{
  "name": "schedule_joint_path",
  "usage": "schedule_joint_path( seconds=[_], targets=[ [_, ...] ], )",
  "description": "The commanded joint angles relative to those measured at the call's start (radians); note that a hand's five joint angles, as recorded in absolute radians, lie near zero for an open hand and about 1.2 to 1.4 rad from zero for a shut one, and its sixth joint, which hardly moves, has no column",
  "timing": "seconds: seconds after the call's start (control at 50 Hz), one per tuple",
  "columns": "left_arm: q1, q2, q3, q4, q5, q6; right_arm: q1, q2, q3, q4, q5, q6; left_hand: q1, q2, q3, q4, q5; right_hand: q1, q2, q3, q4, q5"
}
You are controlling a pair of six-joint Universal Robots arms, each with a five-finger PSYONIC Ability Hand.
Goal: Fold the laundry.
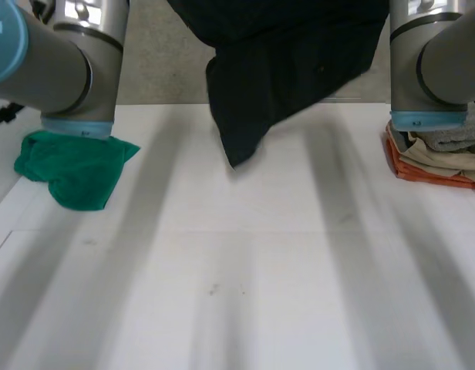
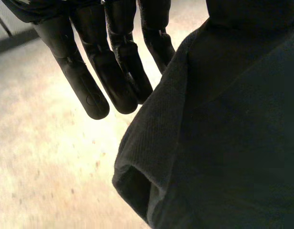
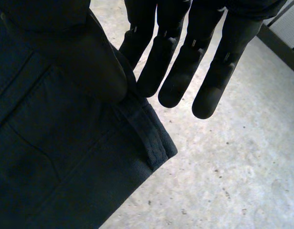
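We see a black cloth (image 1: 288,69) hanging in the air at the top middle, with one corner hanging lowest. A crumpled green cloth (image 1: 72,171) lies at the left. A pile of folded clothes (image 1: 442,158), orange, tan and grey, sits at the right edge.

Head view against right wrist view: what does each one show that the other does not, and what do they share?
Only the head view: a green cloth by the left arm and a cloth pile by the right arm. Only the right wrist view: the right hand, fingers straight, its thumb pinching a stitched corner. Both: the black garment, hanging in the air.
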Motion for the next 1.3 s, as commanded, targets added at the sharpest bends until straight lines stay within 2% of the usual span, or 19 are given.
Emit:
schedule_joint_path(
  seconds=[0.02, 0.16, 0.26, 0.38, 0.5, 0.54, 0.58, 0.62, 0.64, 0.7, 0.78, 0.86, 0.94, 1.1, 1.18, 1.26, 1.3],
  targets=[
    [-0.008, 0.027, -0.188, -0.053, -0.009, -0.004, -0.002, 0.05, 0.089, 0.043, -0.011, 0.006, 0.251, 0.198, 0.203, 0.195, 0.217, 0.27, 0.196, 0.193, 0.195, 0.211],
    [-0.019, 0.026, -0.37, -0.136, -0.012, 0.005, -0.004, 0.137, 0.241, 0.133, -0.056, -0.008, 0.251, 0.198, 0.203, 0.195, 0.217, 0.27, 0.196, 0.193, 0.195, 0.211],
    [-0.055, 0.032, -0.543, -0.289, -0.013, 0.025, -0.008, 0.189, 0.325, 0.31, -0.106, -0.037, 0.251, 0.198, 0.203, 0.195, 0.217, 0.27, 0.196, 0.193, 0.195, 0.211],
    [-0.104, 0.122, -0.672, -0.49, -0.013, 0.08, -0.013, 0.153, 0.453, 0.541, -0.12, -0.108, 0.251, 0.198, 0.203, 0.195, 0.217, 0.27, 0.196, 0.193, 0.195, 0.211],
    [-0.124, 0.294, -0.789, -0.751, -0.013, 0.139, -0.018, 0.012, 0.582, 0.732, -0.117, -0.197, 0.251, 0.198, 0.203, 0.195, 0.217, 0.27, 0.196, 0.193, 0.195, 0.211],
    [-0.131, 0.331, -0.807, -0.829, -0.012, 0.157, -0.019, -0.08, 0.634, 0.811, -0.109, -0.241, 0.251, 0.198, 0.203, 0.195, 0.217, 0.27, 0.196, 0.193, 0.195, 0.211],
    [-0.146, 0.382, -0.833, -0.976, -0.004, 0.191, -0.018, -0.18, 0.695, 0.908, -0.106, -0.301, 0.251, 0.198, 0.203, 0.195, 0.217, 0.27, 0.196, 0.193, 0.195, 0.211],
    [-0.166, 0.405, -0.845, -1.083, 0.002, 0.211, -0.018, -0.242, 0.738, 0.977, -0.108, -0.351, 0.251, 0.198, 0.203, 0.195, 0.217, 0.27, 0.196, 0.193, 0.195, 0.211],
    [-0.195, 0.42, -0.851, -1.178, 0.01, 0.227, -0.018, -0.271, 0.761, 1.006, -0.108, -0.376, 0.251, 0.198, 0.203, 0.195, 0.217, 0.27, 0.196, 0.193, 0.195, 0.211],
    [-0.242, 0.425, -0.858, -1.286, 0.026, 0.246, -0.021, -0.357, 0.844, 1.083, -0.112, -0.45, 0.251, 0.198, 0.203, 0.195, 0.217, 0.27, 0.196, 0.193, 0.195, 0.211],
    [-0.256, 0.425, -0.856, -1.253, 0.031, 0.246, -0.024, -0.374, 0.899, 1.075, -0.108, -0.477, 0.251, 0.198, 0.203, 0.195, 0.217, 0.27, 0.196, 0.193, 0.195, 0.211],
    [-0.238, 0.417, -0.856, -1.116, 0.027, 0.248, -0.024, -0.372, 0.919, 1.051, -0.108, -0.474, 0.251, 0.198, 0.203, 0.195, 0.217, 0.27, 0.196, 0.193, 0.195, 0.211],
    [-0.169, 0.393, -0.852, -0.943, 0.028, 0.249, -0.021, -0.36, 0.919, 1.003, -0.106, -0.474, 0.251, 0.198, 0.203, 0.195, 0.217, 0.27, 0.196, 0.193, 0.195, 0.211],
    [-0.085, 0.258, -0.783, -0.819, 0.031, 0.251, -0.01, -0.254, 0.869, 0.841, -0.106, -0.41, 0.251, 0.198, 0.203, 0.195, 0.217, 0.27, 0.196, 0.193, 0.195, 0.211],
    [-0.059, 0.152, -0.686, -0.734, 0.033, 0.249, -0.008, -0.158, 0.781, 0.776, -0.103, -0.35, 0.251, 0.198, 0.203, 0.195, 0.217, 0.27, 0.196, 0.193, 0.195, 0.211],
    [-0.043, 0.08, -0.516, -0.607, 0.034, 0.249, -0.007, -0.061, 0.568, 0.727, -0.08, -0.289, 0.251, 0.198, 0.203, 0.195, 0.217, 0.27, 0.196, 0.193, 0.195, 0.211],
    [-0.046, 0.054, -0.413, -0.543, 0.036, 0.24, -0.005, -0.023, 0.388, 0.686, -0.041, -0.228, 0.251, 0.198, 0.203, 0.195, 0.217, 0.27, 0.196, 0.193, 0.195, 0.211]
  ],
)
